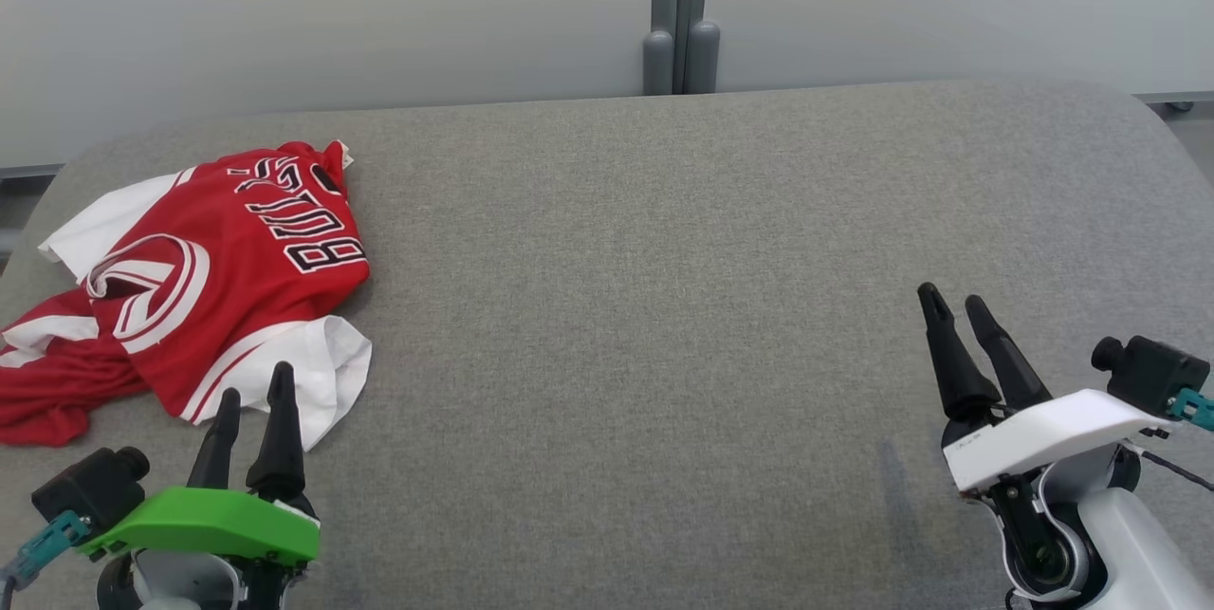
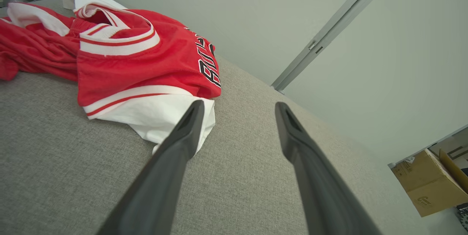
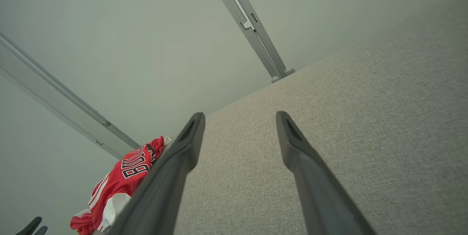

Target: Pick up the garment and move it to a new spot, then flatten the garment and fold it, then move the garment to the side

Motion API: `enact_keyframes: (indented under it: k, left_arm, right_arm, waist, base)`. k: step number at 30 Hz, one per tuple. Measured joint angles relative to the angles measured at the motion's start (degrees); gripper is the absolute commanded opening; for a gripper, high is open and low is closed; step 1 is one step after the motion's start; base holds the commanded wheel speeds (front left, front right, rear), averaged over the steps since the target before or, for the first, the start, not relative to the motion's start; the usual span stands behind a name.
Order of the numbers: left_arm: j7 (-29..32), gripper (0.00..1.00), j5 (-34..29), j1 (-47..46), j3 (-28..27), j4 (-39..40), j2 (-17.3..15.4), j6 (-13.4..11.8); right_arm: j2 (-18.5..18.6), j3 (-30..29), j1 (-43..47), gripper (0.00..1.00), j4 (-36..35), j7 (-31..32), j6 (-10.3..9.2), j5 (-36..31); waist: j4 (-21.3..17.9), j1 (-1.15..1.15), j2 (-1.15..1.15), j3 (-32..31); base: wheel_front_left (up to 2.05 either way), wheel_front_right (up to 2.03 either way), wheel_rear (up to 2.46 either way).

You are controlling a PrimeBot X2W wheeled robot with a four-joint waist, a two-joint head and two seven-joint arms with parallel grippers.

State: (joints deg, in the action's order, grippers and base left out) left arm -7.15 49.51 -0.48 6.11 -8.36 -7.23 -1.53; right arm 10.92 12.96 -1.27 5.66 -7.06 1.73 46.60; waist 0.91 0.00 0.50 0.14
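Garment (image 1: pixel 190 287): red jersey with white trim, crumpled at about 9 o'clock on the grey padded surface (image 1: pixel 645 306). Its outer edge is cut off by the head view's frame, and its folds hide its full shape. Black lettering with white outline lies sideways from here; "BUL" is readable, the rest is lost in a fold. Left gripper (image 1: pixel 256 380) at 7 o'clock, fingers apart, tips just beside the white hem, holding nothing. Right gripper (image 1: pixel 950 296) at 4 o'clock, fingers apart, empty, well apart from the jersey. Cardboard box (image 2: pixel 426 182) off the surface's edge, its printed mark too small to read.
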Motion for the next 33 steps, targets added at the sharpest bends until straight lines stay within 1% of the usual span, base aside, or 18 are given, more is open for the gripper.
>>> enact_keyframes:
  k: [1, 8, 12, 15, 20, 22, 30, 33]
  left_arm:
    - [-0.05, 1.0, -0.83, 0.0, 0.11, 0.13, 0.0, -0.04]
    - [-1.33, 1.0, -5.48, 0.01, 1.32, 1.57, 0.09, -1.07]
    - [-2.01, 1.0, -8.43, 0.01, 1.47, 1.91, 0.09, -1.53]
    - [-2.58, 1.0, -10.42, 0.01, 1.64, 2.29, 0.09, -1.82]
    - [-3.3, 1.0, -14.1, 0.01, 1.96, 3.33, 0.08, -2.53]
    - [-3.78, 1.0, -15.64, 0.01, 2.1, 3.47, 0.08, -2.66]
    - [-5.12, 1.0, -21.15, 0.01, 2.91, 4.77, 0.02, -3.79]
    - [-5.61, 1.0, -23.38, 0.01, 3.1, 5.3, -0.04, -4.02]
  right_arm:
    - [-0.01, 0.32, -0.01, 1.0, -0.14, -0.09, -0.33, -0.87]
    - [0.44, 1.94, -0.08, 1.0, -1.2, -1.42, -0.96, -5.75]
    - [0.59, 2.47, -0.55, 1.0, -1.6, -2.08, -1.86, -8.51]
    - [1.05, 2.92, -0.58, 1.0, -1.92, -2.5, -1.98, -10.34]
    - [1.65, 3.9, -0.58, 1.0, -2.61, -3.5, -2.9, -13.86]
    - [1.71, 4.17, -0.59, 1.0, -2.96, -3.83, -2.92, -15.51]
    - [2.01, 5.49, -0.63, 1.0, -3.92, -5.22, -4.26, -20.61]
    - [2.14, 6.13, -0.65, 1.0, -4.44, -5.56, -4.37, -22.8]
  waist:
    - [0.01, 0.0, 0.0, 0.01]
    - [0.09, 0.0, 0.0, 0.1]
    - [0.12, 0.0, 0.0, 0.11]
    - [0.15, 0.0, 0.0, 0.12]
    - [0.27, 0.0, 0.0, 0.16]
    - [0.34, 0.0, 0.0, 0.19]
    - [0.61, 0.0, 0.0, 0.29]
    - [0.64, 0.0, 0.0, 0.31]
  base:
    - [0.0, 0.0, 0.0]
    - [0.0, 0.0, 0.0]
    - [0.0, 0.0, 0.0]
    - [0.0, 0.0, 0.0]
    - [0.0, 0.0, 0.0]
    - [0.0, 0.0, 0.0]
    - [0.0, 0.0, 0.0]
    - [0.0, 0.0, 0.0]
